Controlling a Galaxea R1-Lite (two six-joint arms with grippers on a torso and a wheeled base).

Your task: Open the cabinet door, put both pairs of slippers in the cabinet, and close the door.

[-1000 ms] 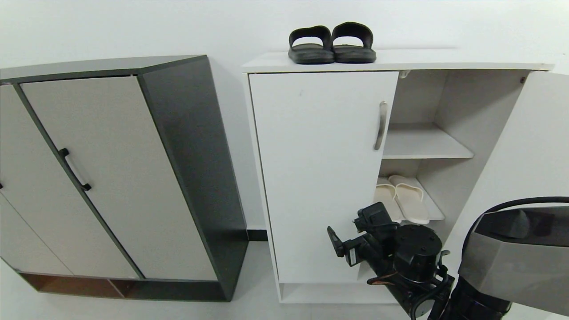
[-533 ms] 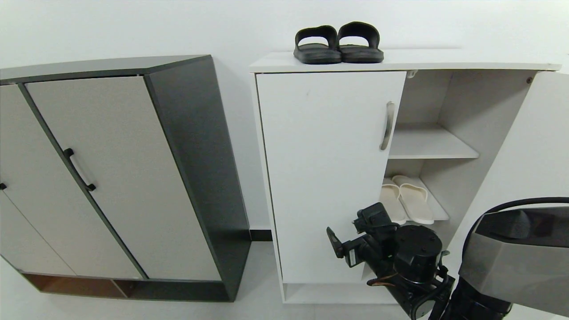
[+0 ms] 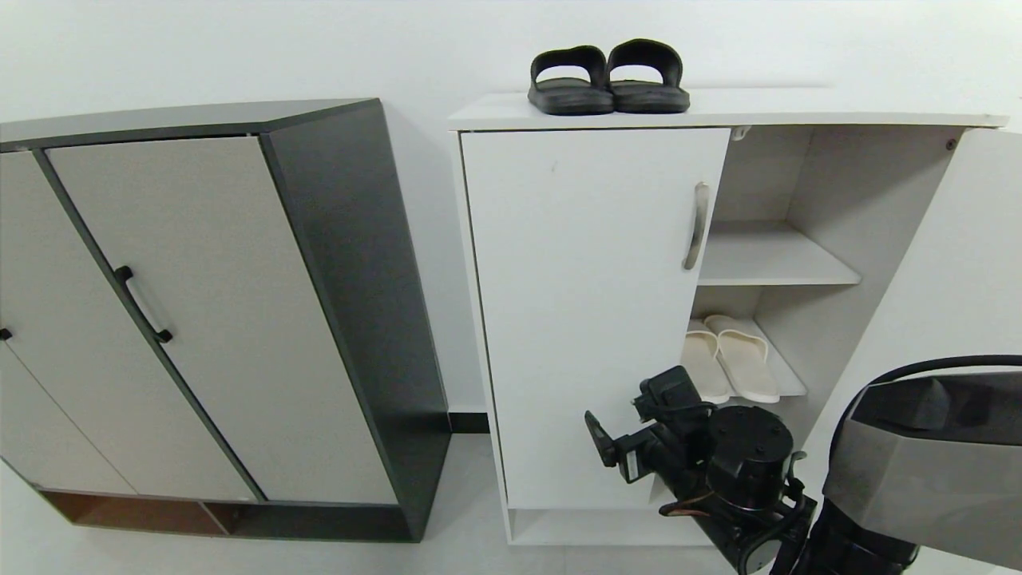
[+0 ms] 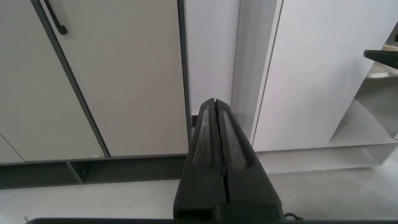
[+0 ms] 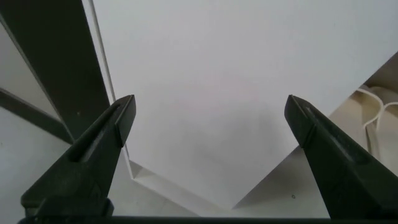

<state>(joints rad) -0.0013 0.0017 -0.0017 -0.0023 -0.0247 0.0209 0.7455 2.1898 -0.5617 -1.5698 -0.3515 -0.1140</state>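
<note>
Holds the right claw [image 3: 631, 415] wide and empty, low before the white wooden cabinet [image 3: 575, 319]. Finds the black rubber slippers [image 3: 608, 80] at 12 o'clock, high on its top, long axes running 12 to 6.

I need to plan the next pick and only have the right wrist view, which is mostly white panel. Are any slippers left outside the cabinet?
Observer: Yes. A pair of black slippers sits on top of the white cabinet.
Operator: And the pale thing at the edge of my view?
Observer: Those are cream slippers, lying side by side on the lower shelf behind the open right door.
Operator: Is the left end effector free?
Observer: The left end effector is shut with nothing in it, low down and facing the gap between the dark cabinet and the white one.
</note>
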